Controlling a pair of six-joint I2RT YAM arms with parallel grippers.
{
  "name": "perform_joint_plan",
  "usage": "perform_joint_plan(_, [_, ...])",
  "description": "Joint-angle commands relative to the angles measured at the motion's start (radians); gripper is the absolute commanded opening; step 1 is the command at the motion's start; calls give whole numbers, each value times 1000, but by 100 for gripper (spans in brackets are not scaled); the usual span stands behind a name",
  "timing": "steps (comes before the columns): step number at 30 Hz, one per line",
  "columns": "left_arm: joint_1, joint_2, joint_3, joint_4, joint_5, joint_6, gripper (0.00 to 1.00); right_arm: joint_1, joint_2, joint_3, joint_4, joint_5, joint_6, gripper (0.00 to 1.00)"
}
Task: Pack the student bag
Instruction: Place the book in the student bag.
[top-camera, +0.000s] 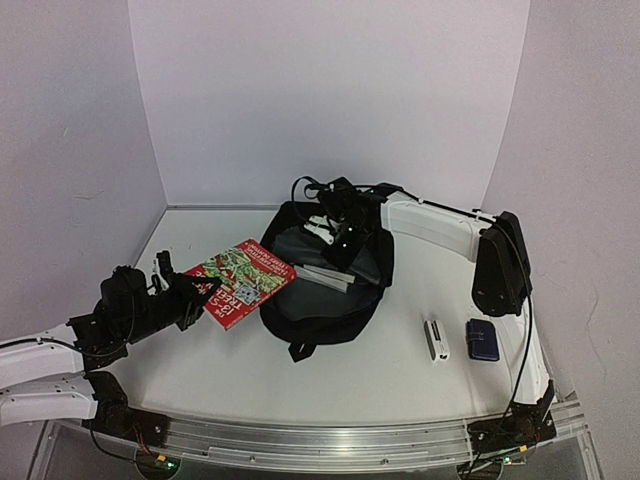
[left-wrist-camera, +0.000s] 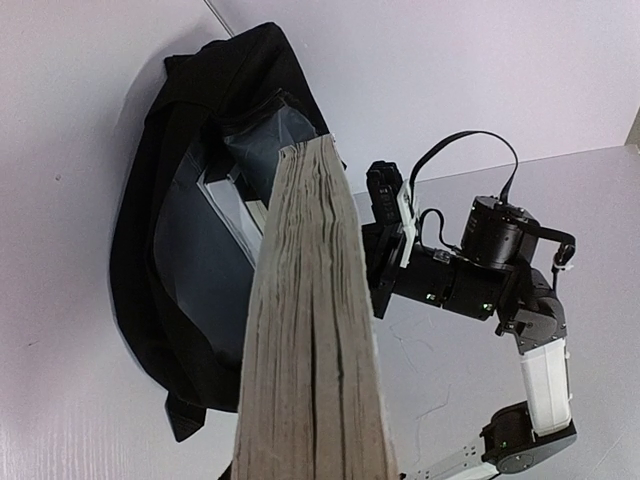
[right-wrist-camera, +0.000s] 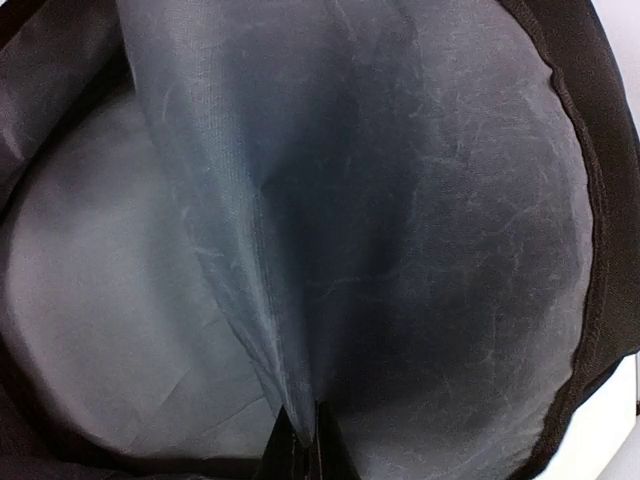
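Though limp, black fabric student bag (top-camera: 322, 310), grey-lined.

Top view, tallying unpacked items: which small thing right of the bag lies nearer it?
The white object, left of the dark-blue case, closer to the student bag.
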Motion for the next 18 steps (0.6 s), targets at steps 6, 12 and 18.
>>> perform_joint_plan(6, [3,71,18,123,105,34,0,23,-130,88,-86,-199,160,0])
perform_joint_plan(12, [3,158,48,178,155,62,0,31,-147,144,-89,-288,247,0])
perform_joint_plan(18, [2,279,91,283,194,71,0,31,-146,190,-89,-343,293,0])
